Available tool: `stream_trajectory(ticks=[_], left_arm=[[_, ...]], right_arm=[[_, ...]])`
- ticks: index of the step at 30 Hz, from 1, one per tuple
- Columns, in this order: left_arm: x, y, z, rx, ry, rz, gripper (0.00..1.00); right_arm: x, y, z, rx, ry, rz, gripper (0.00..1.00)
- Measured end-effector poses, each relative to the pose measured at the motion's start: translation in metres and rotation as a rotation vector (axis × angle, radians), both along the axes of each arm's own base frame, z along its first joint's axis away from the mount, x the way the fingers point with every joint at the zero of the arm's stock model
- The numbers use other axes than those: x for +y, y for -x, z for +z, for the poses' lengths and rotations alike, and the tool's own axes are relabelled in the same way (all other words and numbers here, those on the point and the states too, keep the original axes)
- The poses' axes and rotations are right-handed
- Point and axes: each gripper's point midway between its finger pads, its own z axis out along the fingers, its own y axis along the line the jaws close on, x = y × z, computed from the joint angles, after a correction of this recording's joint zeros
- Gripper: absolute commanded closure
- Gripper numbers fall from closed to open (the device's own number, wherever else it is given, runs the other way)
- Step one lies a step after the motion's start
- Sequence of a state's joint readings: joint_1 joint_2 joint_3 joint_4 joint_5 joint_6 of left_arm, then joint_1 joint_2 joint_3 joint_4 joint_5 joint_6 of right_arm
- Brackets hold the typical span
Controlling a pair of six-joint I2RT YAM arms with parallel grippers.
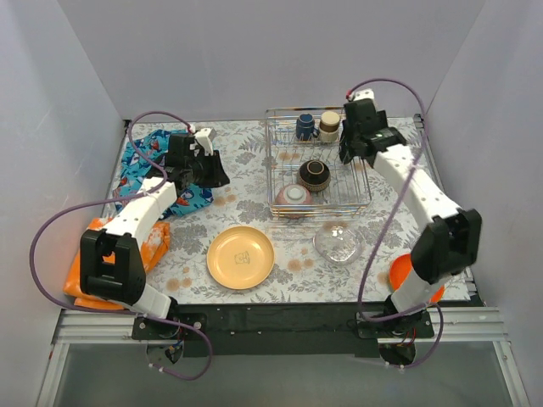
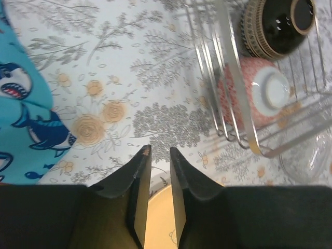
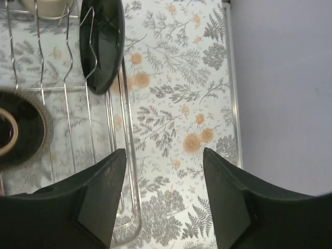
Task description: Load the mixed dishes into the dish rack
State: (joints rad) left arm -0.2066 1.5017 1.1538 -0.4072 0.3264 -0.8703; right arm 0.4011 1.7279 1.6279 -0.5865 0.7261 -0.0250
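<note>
Tan-yellow plate flat on surface, 5 o'clock from left fingers, the nearer arm. These barely parted, right fingers wide; both empty.

The plate is coloured tan-yellow, the table printed with grey leaves and orange flowers, the blue cloth patterned with sharks.

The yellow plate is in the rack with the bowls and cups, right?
Not quite. The top view shows the yellow plate lying on the table in front of the rack, not in it. The brown bowl, patterned bowl, mug and cup are in the rack.
</note>
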Motion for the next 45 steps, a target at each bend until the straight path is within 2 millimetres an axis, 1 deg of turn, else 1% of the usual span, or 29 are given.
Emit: stream_trajectory(ticks=[1, 3, 4, 5, 6, 7, 8, 9, 10, 12, 14, 15, 16, 18, 19, 22, 24, 25, 30, 34, 37, 45], left_arm=[[-0.007, 0.003, 0.001, -0.001, 0.009, -0.028, 0.77], [-0.023, 0.009, 0.005, -0.021, 0.024, -0.110, 0.84], [-0.033, 0.013, 0.008, -0.044, 0.034, -0.165, 0.90], [-0.044, 0.019, 0.012, -0.074, 0.044, -0.229, 1.00], [-0.055, 0.027, 0.014, -0.101, 0.051, -0.289, 1.00], [-0.067, 0.037, 0.017, -0.136, 0.055, -0.365, 1.00], [-0.081, 0.049, 0.020, -0.174, 0.058, -0.450, 1.00], [-0.097, 0.062, 0.022, -0.209, 0.060, -0.538, 1.00], [-0.111, 0.074, 0.023, -0.242, 0.058, -0.620, 1.00], [-0.139, 0.095, 0.024, -0.302, 0.056, -0.767, 1.00], [-0.162, 0.112, 0.020, -0.341, 0.053, -0.878, 1.00], [-0.176, 0.121, 0.014, -0.354, 0.052, -0.940, 1.00], [-0.184, 0.126, 0.009, -0.359, 0.050, -0.976, 1.00], [-0.202, 0.136, -0.007, -0.351, 0.044, -1.043, 1.00], [-0.209, 0.141, -0.017, -0.339, 0.041, -1.071, 1.00], [-0.226, 0.153, -0.042, -0.300, 0.035, -1.123, 1.00], [-0.236, 0.161, -0.054, -0.281, 0.033, -1.149, 1.00], [-0.242, 0.167, -0.060, -0.272, 0.033, -1.162, 1.00], [-0.262, 0.181, -0.080, -0.239, 0.038, -1.186, 1.00], [-0.273, 0.182, -0.091, -0.233, 0.030, -1.179, 1.00], [-0.280, 0.179, -0.097, -0.236, 0.026, -1.171, 1.00], [-0.290, 0.171, -0.116, -0.207, 0.014, -1.148, 1.00]], right_arm=[[-0.007, 0.010, 0.005, 0.006, -0.034, 0.013, 0.02], [-0.024, 0.030, 0.013, 0.020, -0.128, 0.042, 0.01], [-0.036, 0.042, 0.015, 0.039, -0.183, 0.062, 0.01], [-0.049, 0.051, 0.017, 0.051, -0.223, 0.067, 0.01], [-0.057, 0.057, 0.016, 0.062, -0.259, 0.073, 0.03], [-0.065, 0.064, 0.013, 0.088, -0.306, 0.093, 0.12], [-0.069, 0.071, 0.005, 0.129, -0.352, 0.125, 0.15], [-0.068, 0.077, -0.003, 0.171, -0.392, 0.162, 0.16], [-0.062, 0.085, -0.016, 0.232, -0.454, 0.206, 0.18], [-0.052, 0.097, -0.039, 0.326, -0.553, 0.265, 0.18], [-0.042, 0.116, -0.069, 0.435, -0.660, 0.308, 0.19], [-0.037, 0.129, -0.083, 0.494, -0.703, 0.327, 0.19], [-0.033, 0.141, -0.095, 0.541, -0.737, 0.337, 0.20], [-0.028, 0.161, -0.111, 0.614, -0.771, 0.361, 0.21], [-0.026, 0.172, -0.120, 0.650, -0.781, 0.378, 0.24], [-0.021, 0.193, -0.135, 0.716, -0.797, 0.420, 0.29], [-0.019, 0.202, -0.143, 0.741, -0.802, 0.444, 0.31], [-0.019, 0.205, -0.146, 0.750, -0.799, 0.452, 0.34], [-0.020, 0.206, -0.156, 0.744, -0.779, 0.488, 0.37], [-0.019, 0.203, -0.162, 0.725, -0.768, 0.508, 0.40], [-0.018, 0.202, -0.167, 0.714, -0.771, 0.515, 0.42], [-0.009, 0.200, -0.182, 0.720, -0.756, 0.534, 0.46]])
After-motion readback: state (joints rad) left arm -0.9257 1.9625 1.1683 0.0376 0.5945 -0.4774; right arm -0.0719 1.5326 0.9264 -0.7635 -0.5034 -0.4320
